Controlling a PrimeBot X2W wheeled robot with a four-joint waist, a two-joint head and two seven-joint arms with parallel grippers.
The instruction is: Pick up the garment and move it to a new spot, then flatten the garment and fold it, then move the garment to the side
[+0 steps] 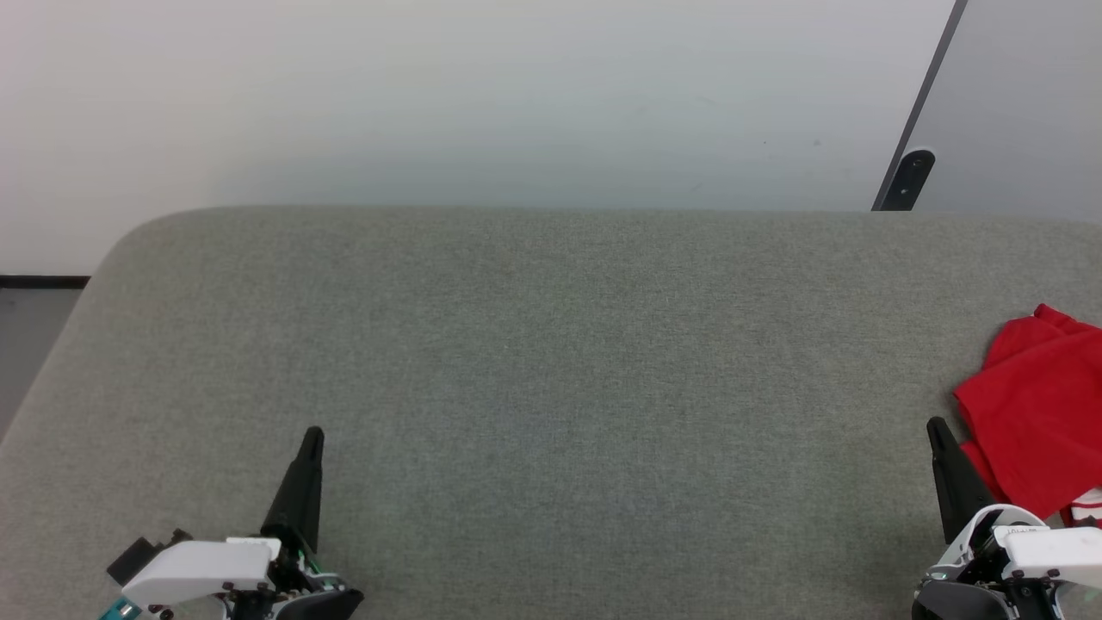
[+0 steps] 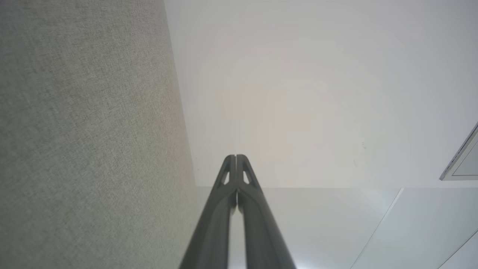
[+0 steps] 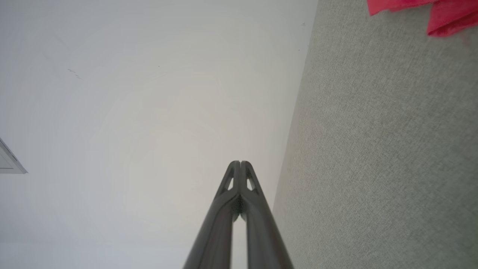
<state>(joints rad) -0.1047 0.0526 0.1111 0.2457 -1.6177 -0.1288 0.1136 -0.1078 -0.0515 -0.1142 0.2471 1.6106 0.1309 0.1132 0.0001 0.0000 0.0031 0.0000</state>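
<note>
Red garment (image 1: pixel 1037 413) lies crumpled at the right edge of the grey surface (image 1: pixel 551 387), just beside the right jaws. The left jaws and right jaws are pressed together, holding nothing.

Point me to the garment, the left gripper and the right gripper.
garment (image 1: pixel 1037 413), head view, red body fabric at the right edge.
left gripper (image 1: pixel 312 437), head view, tip of the closed fingers.
right gripper (image 1: pixel 935 428), head view, tip of the closed fingers.
</note>
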